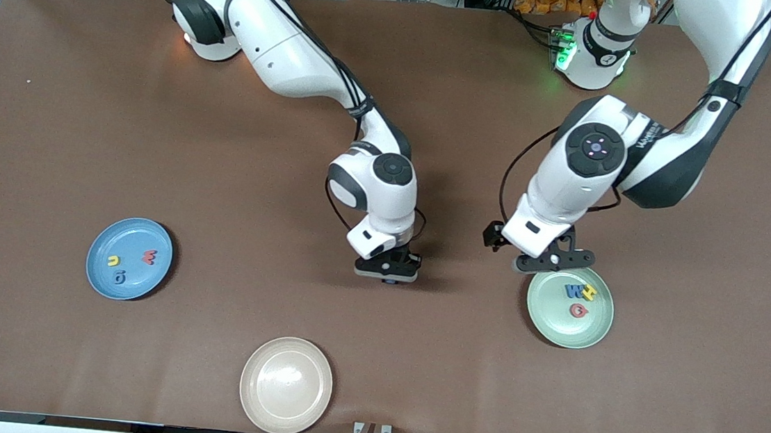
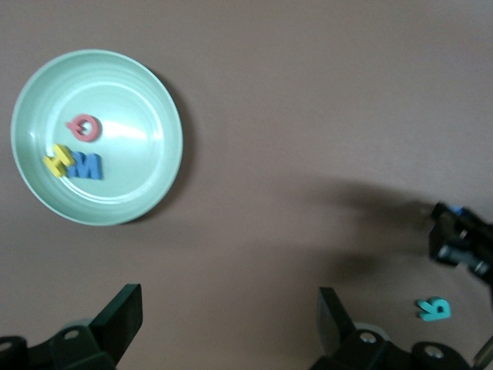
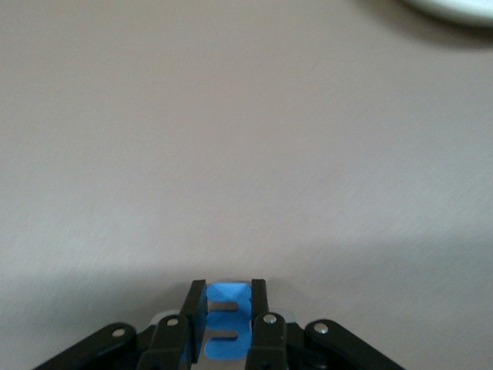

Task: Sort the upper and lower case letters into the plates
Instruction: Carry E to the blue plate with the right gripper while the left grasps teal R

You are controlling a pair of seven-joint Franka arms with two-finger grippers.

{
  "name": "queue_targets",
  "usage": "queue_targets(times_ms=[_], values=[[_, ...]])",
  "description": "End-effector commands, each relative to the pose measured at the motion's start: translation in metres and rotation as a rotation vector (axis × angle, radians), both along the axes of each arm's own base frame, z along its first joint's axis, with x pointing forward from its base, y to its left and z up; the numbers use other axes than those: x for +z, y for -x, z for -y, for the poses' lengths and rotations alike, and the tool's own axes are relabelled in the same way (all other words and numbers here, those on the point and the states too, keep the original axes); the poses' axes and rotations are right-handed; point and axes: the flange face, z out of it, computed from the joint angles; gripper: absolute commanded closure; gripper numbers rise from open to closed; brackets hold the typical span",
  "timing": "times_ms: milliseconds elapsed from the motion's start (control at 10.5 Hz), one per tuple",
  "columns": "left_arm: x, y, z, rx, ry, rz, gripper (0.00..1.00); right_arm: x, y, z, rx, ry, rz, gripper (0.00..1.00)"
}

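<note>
My right gripper [image 1: 389, 272] is low over the middle of the table, shut on a small blue letter [image 3: 227, 320] that stands between its fingers. A teal letter [image 2: 434, 309] lies on the table close beside that gripper. The sky blue plate [image 1: 102, 268], toward the right arm's end, holds a yellow, a red and a blue letter. The mint green plate [image 1: 557, 329], toward the left arm's end, holds a blue letter [image 2: 85, 166], a yellow one [image 2: 57, 159] and a red one [image 2: 83, 128]. My left gripper [image 1: 554, 261] hangs open over that plate's rim, holding nothing.
A cream-beige plate [image 1: 285, 384] with nothing in it sits near the table's front edge, nearer to the front camera than my right gripper. Brown tabletop lies between the plates.
</note>
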Motion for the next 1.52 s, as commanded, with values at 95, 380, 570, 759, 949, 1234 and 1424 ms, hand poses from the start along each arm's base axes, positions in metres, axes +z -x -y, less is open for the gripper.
queue_targets(times_ms=[95,380,570,759,949,1234,1424], values=[[-0.008,0.009,0.031,0.015,0.026,-0.026,0.0,0.048,-0.03,0.048,0.001,-0.005,-0.048,1.0],[-0.036,0.015,0.092,0.035,0.061,-0.05,0.0,0.056,-0.045,0.125,0.06,0.06,-0.11,1.0],[-0.067,0.017,0.136,0.046,0.054,-0.041,0.0,0.056,-0.055,0.186,0.08,0.103,-0.149,1.0],[-0.106,0.025,0.167,0.046,-0.014,0.004,0.0,0.059,-0.065,0.245,0.092,0.137,-0.179,1.0],[-0.136,0.031,0.191,0.024,-0.025,0.044,0.0,0.063,-0.074,0.315,0.11,0.171,-0.213,1.0],[-0.165,0.049,0.213,-0.012,-0.007,0.038,0.0,0.051,-0.08,0.41,0.099,0.211,-0.283,1.0],[-0.179,0.052,0.227,-0.011,0.015,0.044,0.0,0.047,-0.081,0.468,0.074,0.228,-0.353,1.0]])
